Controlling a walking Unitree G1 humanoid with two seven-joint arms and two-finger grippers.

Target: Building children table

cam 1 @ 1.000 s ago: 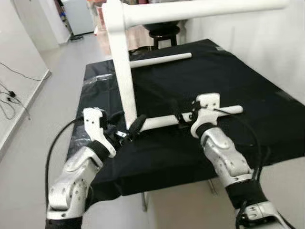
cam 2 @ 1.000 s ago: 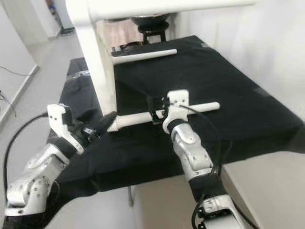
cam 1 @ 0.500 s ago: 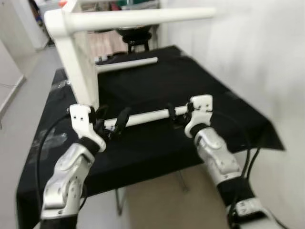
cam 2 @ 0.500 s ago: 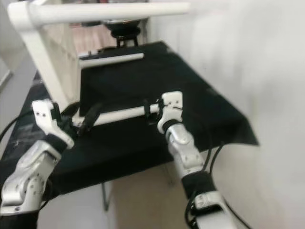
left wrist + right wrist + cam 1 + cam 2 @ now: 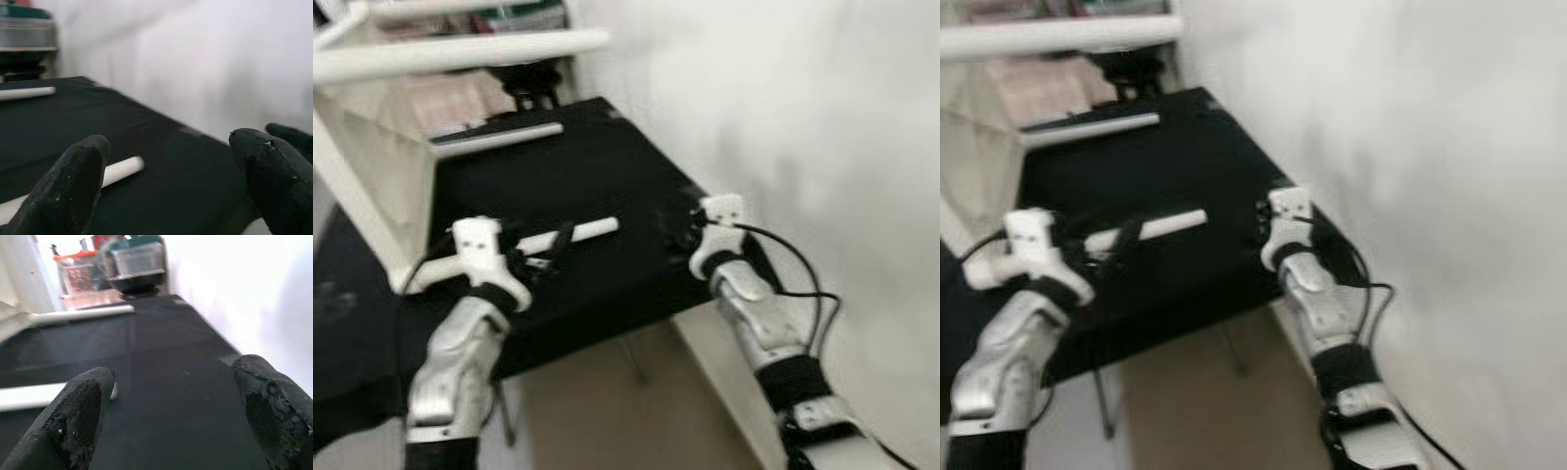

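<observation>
White table frame (image 5: 372, 186) stands far left on black-draped work table (image 5: 607, 176). White round leg rod (image 5: 570, 234) lies left-to-right, just beside left gripper (image 5: 543, 257), fingers apart, nearer. Right gripper (image 5: 677, 227), fingers apart, empty, right of rod end.

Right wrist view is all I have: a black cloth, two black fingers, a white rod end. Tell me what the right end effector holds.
Observer: Nothing. The right end effector is open above the black cloth, apart from the white rod.
Operator: Report the left arm.
Observer: The left end effector is open at the near part of that rod; the left wrist view shows its fingers spread, the rod beside one.
Operator: Say what stands beyond it.
Observer: A white table frame rises on the robot's left, and a second white rod lies farther back.
</observation>
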